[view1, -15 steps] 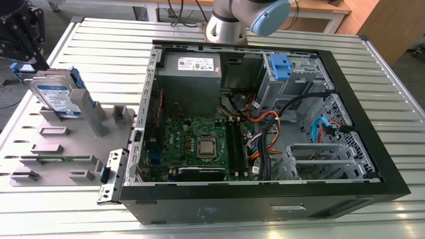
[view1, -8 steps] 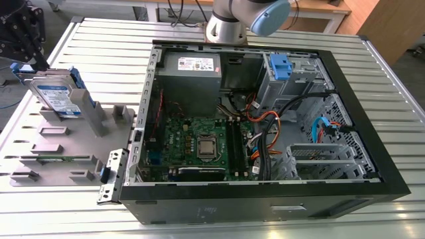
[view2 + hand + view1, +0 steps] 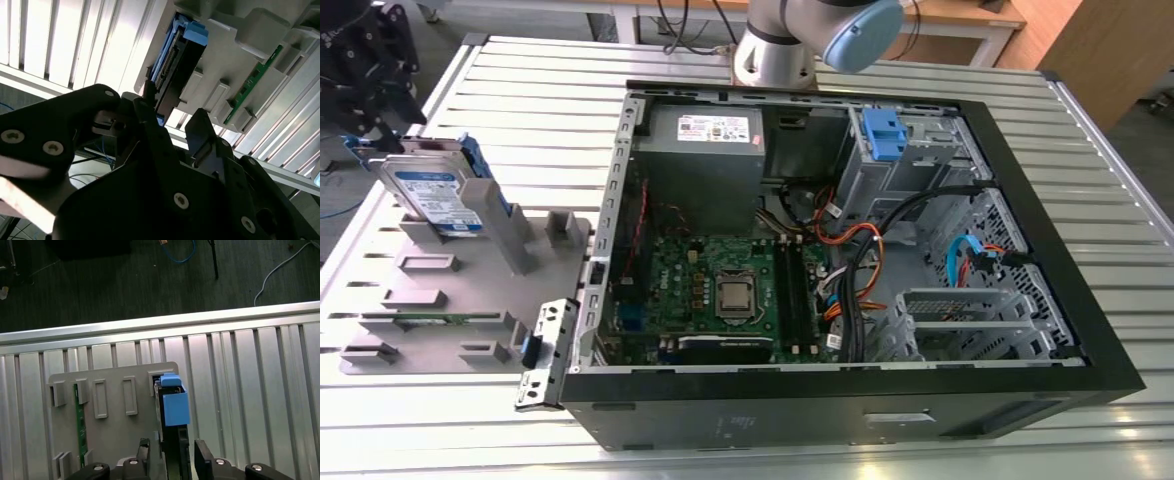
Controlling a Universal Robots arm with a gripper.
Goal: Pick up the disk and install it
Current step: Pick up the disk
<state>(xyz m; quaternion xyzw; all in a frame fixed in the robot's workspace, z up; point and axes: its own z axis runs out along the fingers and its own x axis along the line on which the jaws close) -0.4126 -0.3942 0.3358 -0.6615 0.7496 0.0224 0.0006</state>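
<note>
Your gripper [image 3: 172,449] is parted, one finger either side of the disk [image 3: 175,409] with a gap showing, so nothing is clamped yet. That disk stands on end in the grey holder [image 3: 467,290] at the exterior view's left, well apart from the open computer case [image 3: 1107,370]. Its long axis rises toward the fingers, connector edge nearest them, and the print on its blue-and-white label [image 3: 434,200] is too small to read
</note>
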